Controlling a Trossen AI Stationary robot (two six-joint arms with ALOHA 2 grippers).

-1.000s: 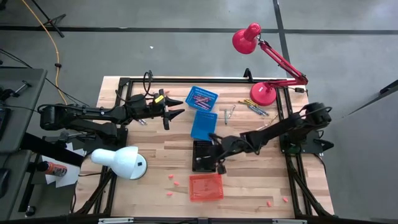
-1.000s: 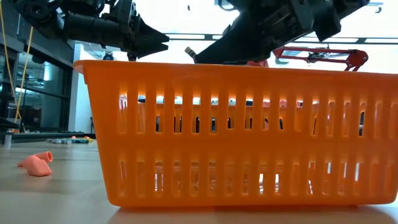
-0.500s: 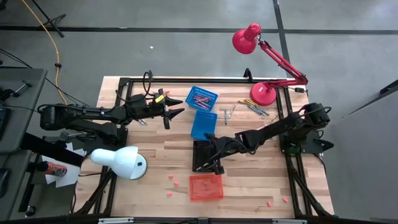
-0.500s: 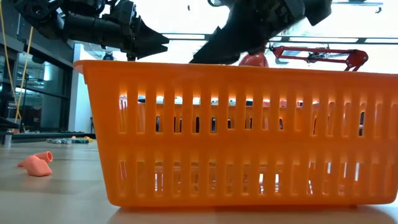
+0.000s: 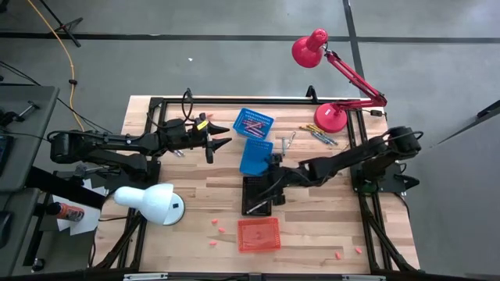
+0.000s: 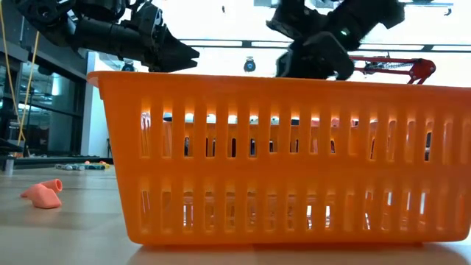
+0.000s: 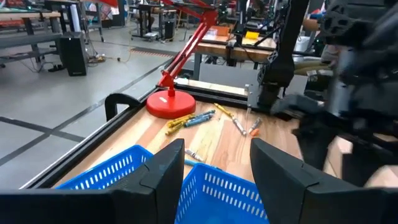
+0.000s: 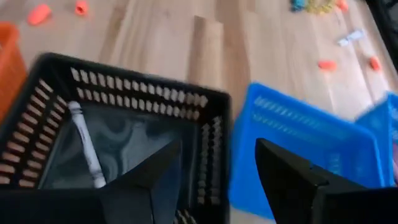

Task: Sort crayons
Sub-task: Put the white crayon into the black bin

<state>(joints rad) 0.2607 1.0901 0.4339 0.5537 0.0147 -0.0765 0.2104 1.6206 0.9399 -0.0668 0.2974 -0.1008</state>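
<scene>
Black basket's (image 8: 211, 134) contents mostly hidden from above, grey crayon (image 8: 85, 144) lying inside, just below my right end effector (image 8: 219, 180), fingers wide, empty, left end effector (image 5: 219, 134) waiting apart, open.

Grey floor (image 5: 234, 62); red lamp (image 5: 311, 48); white lamp (image 5: 148, 201).

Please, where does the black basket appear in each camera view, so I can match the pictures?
High view: black basket, table centre, under the right gripper.
Low view: not visible; the orange basket fills the picture.
Left wrist view: not in it.
Right wrist view: black basket, a grey crayon inside.
Shared landmark: the blue basket beside it.
</scene>
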